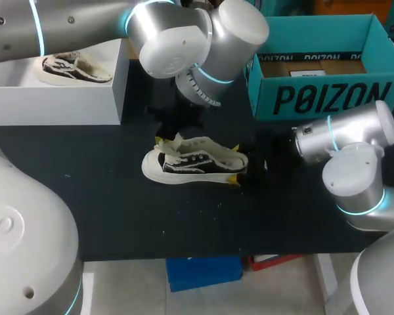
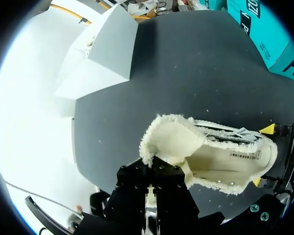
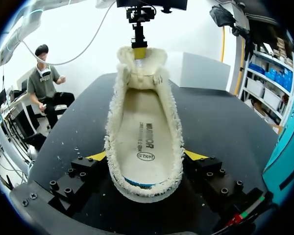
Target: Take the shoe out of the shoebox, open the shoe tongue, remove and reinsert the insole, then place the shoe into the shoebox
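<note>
At the far left, a white open box holds a second shoe that plays no part here. The left gripper is clenched on the fleecy tongue, holding it up off the opening of the shoe, which lies mid-table outside the box. The step looks like opening the tongue. To do it well, draw the tongue up and toward the toe, gently, so the insole lies fully exposed without dragging the shoe. The right gripper grasps the shoe's heel from both sides and should brace firmly against that pull. At the far right, the teal shoebox stands open.
</note>
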`<state>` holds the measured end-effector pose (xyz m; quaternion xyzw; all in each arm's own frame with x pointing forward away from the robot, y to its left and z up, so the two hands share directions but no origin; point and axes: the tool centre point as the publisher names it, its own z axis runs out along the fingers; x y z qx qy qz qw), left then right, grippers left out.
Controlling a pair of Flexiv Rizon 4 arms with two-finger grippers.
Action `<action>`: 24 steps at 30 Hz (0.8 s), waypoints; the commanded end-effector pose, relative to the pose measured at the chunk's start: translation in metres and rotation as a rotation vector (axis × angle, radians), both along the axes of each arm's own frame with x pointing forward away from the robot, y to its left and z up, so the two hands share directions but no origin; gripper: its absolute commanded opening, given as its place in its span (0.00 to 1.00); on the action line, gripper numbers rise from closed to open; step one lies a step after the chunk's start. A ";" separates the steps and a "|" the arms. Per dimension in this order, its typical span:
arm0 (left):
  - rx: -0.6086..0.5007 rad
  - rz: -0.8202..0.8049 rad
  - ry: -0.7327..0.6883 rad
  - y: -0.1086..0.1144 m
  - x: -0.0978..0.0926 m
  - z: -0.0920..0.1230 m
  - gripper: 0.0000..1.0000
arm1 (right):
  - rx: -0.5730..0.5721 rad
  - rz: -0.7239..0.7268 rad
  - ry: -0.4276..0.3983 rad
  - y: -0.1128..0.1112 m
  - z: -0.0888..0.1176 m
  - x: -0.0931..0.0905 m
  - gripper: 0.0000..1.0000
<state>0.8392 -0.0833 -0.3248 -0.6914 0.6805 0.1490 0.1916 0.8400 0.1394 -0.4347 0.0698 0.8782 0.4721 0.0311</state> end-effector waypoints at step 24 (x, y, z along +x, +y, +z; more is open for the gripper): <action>-0.024 0.039 0.019 0.028 -0.011 -0.005 1.00 | -0.002 -0.004 0.001 -0.004 -0.004 0.000 0.00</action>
